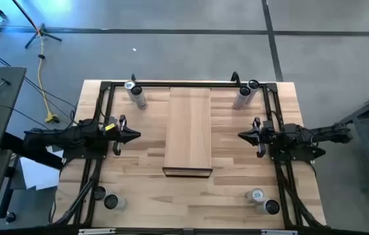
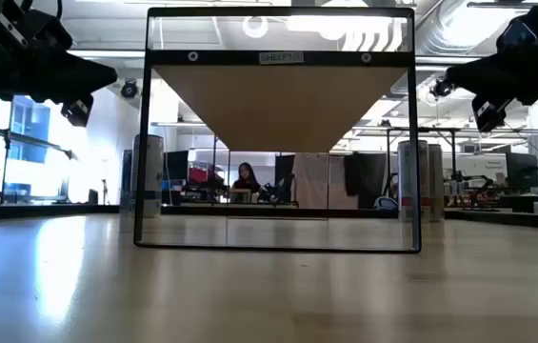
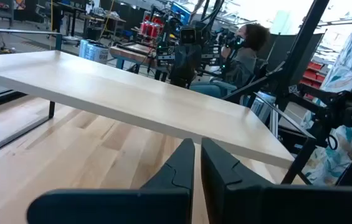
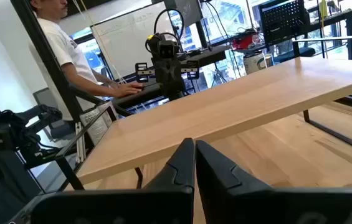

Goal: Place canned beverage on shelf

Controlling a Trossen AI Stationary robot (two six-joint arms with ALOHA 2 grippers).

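While both my grippers, left (image 1: 134, 135) and right (image 1: 242, 135), hover closed, empty beside shelf (image 1: 188, 127): pre-grasp; next, open, reach can (image 1: 136, 94).

My overhead camera looks straight down; my low one faces level across the tabletop (image 1: 132, 163). Both wrist cameras sit close, sharing the shelf (image 3: 132, 93).

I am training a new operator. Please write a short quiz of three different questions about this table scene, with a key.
1. True or false: a can already stands on the shelf.
2. Where are the cans? A) the table's four corners B) all on the shelf C) in the hands
3. The left hand and right hand are both ____ (open/shut).

Key: 1 false; 2 A, for example one can at a far corner; 3 shut.
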